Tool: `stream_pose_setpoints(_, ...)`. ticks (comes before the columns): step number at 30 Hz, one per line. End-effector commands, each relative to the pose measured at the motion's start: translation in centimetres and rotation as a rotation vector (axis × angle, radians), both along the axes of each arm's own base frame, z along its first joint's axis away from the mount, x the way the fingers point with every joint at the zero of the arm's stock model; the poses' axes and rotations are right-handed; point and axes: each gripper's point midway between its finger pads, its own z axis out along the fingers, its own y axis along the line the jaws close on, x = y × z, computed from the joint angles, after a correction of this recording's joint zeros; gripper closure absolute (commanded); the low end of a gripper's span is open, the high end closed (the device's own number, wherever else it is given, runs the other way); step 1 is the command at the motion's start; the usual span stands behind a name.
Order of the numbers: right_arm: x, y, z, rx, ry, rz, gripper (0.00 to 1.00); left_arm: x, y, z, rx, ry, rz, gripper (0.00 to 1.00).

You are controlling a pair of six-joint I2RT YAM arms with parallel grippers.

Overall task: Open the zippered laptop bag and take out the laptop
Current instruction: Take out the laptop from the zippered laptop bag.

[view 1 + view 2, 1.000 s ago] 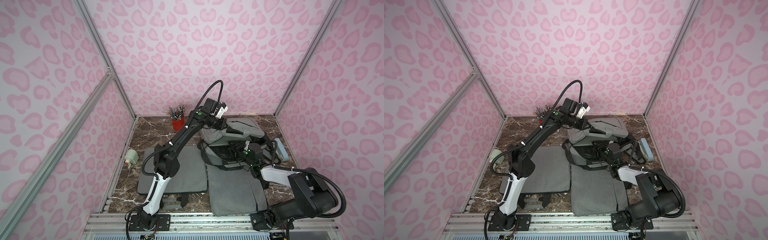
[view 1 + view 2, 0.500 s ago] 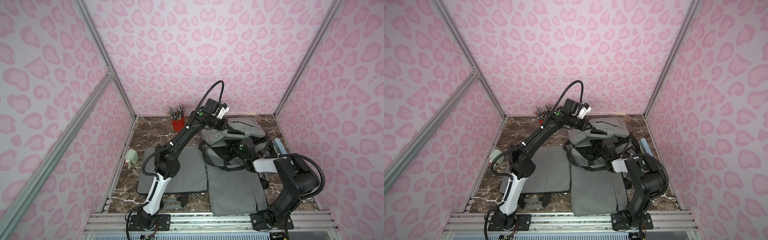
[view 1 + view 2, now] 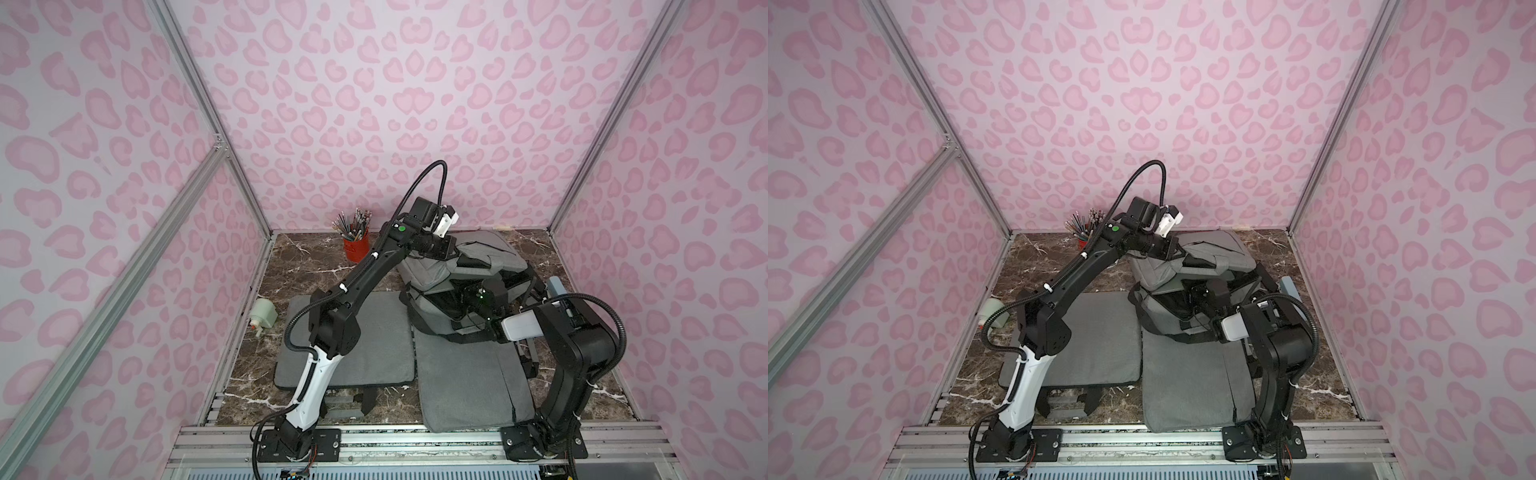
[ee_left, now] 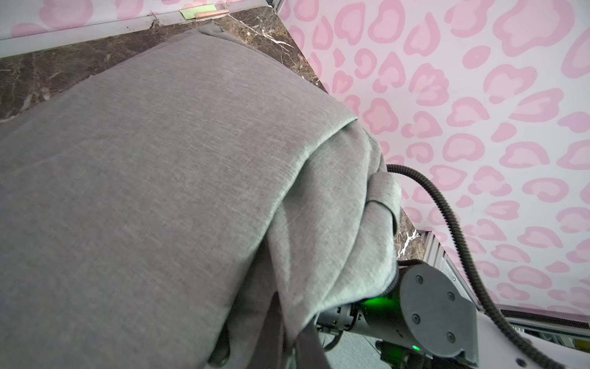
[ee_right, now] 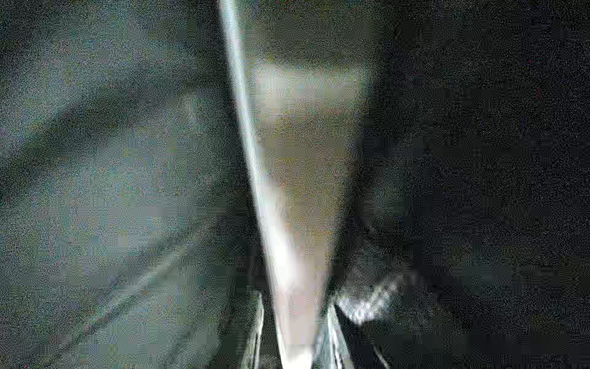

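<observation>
Right gripper [image 3: 471, 297] reaches inside the opened grey bag [image 3: 436, 307], fingers either side of a pale thin edge, probably the laptop [image 5: 255, 179], grip unclear, while the left gripper [image 3: 465, 262], clenched on the flap above, holds it up; next: clamp and pull out.

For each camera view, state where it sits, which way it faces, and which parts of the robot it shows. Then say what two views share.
Top views: high at the front, looking down; both arms, grey laptop bag and red pencil cup in both.
Left wrist: on the raised arm, looking along the bag's lifted flap; the other arm's joint shows.
Right wrist: inside the dark bag, facing a pale edge; jaw tips show.
Shared: the bag.
</observation>
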Motion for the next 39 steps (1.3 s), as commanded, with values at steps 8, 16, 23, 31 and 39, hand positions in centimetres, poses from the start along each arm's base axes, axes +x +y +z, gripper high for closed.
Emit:
stream_pose_setpoints(8, -0.7, 0.9, 4.4, -0.004, -0.15, 0.085, 0.64, -0.6, -1.6, 2.4, -0.107, -0.045, -0.097, 0.98)
stream_pose_setpoints(16, -1.9, 1.2, 4.4, -0.015, -0.115, 0.15, 0.64, -0.4, -1.6, 2.3, -0.11, -0.049, -0.097, 0.98)
stream_pose_setpoints(23, -2.7, 0.7, 4.0, -0.052, -0.075, 0.154, 0.56, -0.4, -1.3, 2.5, -0.104, -0.06, -0.099, 0.98)
stream_pose_setpoints(31, -2.2, 0.5, 4.0, -0.04, -0.094, 0.158, 0.56, -0.6, -1.4, 2.9, -0.116, -0.055, -0.108, 0.98)
stream_pose_setpoints(39, -0.9, 0.7, 4.9, 0.009, -0.17, 0.127, 0.58, -1.1, -2.0, 2.9, -0.147, -0.022, -0.129, 0.99)
